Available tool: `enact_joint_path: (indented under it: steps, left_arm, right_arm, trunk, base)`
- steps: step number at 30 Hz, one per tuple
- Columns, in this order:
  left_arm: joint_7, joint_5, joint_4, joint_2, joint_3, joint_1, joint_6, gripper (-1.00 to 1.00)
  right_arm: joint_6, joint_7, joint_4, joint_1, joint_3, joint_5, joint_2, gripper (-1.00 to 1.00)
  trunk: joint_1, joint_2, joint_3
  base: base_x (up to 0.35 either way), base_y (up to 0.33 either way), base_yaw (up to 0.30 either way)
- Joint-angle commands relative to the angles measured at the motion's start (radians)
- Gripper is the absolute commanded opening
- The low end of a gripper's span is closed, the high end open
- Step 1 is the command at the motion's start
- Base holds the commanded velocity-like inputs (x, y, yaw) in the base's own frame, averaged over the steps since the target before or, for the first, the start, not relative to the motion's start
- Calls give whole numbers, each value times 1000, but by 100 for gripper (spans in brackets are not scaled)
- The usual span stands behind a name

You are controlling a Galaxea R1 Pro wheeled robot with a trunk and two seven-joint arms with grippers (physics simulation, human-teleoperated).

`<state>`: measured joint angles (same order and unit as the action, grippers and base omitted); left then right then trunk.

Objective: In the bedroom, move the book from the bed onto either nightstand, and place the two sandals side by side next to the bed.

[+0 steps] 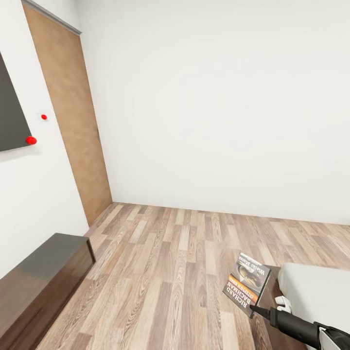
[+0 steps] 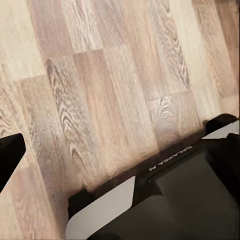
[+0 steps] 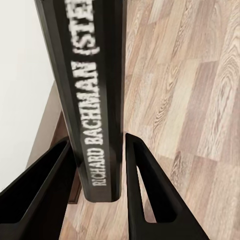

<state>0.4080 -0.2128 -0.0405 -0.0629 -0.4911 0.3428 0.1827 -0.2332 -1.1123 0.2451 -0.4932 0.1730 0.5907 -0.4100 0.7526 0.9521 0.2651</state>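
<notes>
White walls and wood-plank floor surround the bed corner. Right hand, nearly closed, pinches the book by its spine end, above the floor beside the bed. Thin, light and stiff, its long axis runs away from the fingers. Left hand's opening cannot be judged.

The wood-plank floor, in mixed light and grey-brown boards, runs back to the white walls and the brown door. A low dark-brown wooden cabinet with a glossy top stands on it against the left wall. At the right, the corner of the light-grey mattress of the bed shows, on its dark-brown frame.
</notes>
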Motion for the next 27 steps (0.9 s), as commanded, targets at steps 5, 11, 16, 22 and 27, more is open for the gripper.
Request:
enact_joint_path:
  steps: [5,11,16,22,27]
  left_arm:
    - [2,-10,-74,29,-5,1,-1,100]
    - [2,-59,-113,28,65,1,4,100]
    - [3,-93,-113,11,109,1,21,100]
    - [3,-98,-111,6,114,1,23,100]
    - [3,-99,-110,6,114,1,23,100]
  right_arm:
    - [-9,-1,0,-1,7,11,-1,-100]
    - [-9,-1,0,-1,7,12,-1,-100]
    - [-8,0,0,-1,7,12,-1,-100]
    - [-8,0,0,-1,7,12,-1,-100]
    - [-8,-1,0,-1,7,11,-1,-100]
  trunk:
    - [0,1,1]
    - [0,1,1]
    - [0,1,1]
    - [0,1,1]
    - [0,1,1]
  base:
    - [99,0,0]
    - [304,54,0]
    - [318,142,0]
    - [312,157,0]
    - [258,139,-98]
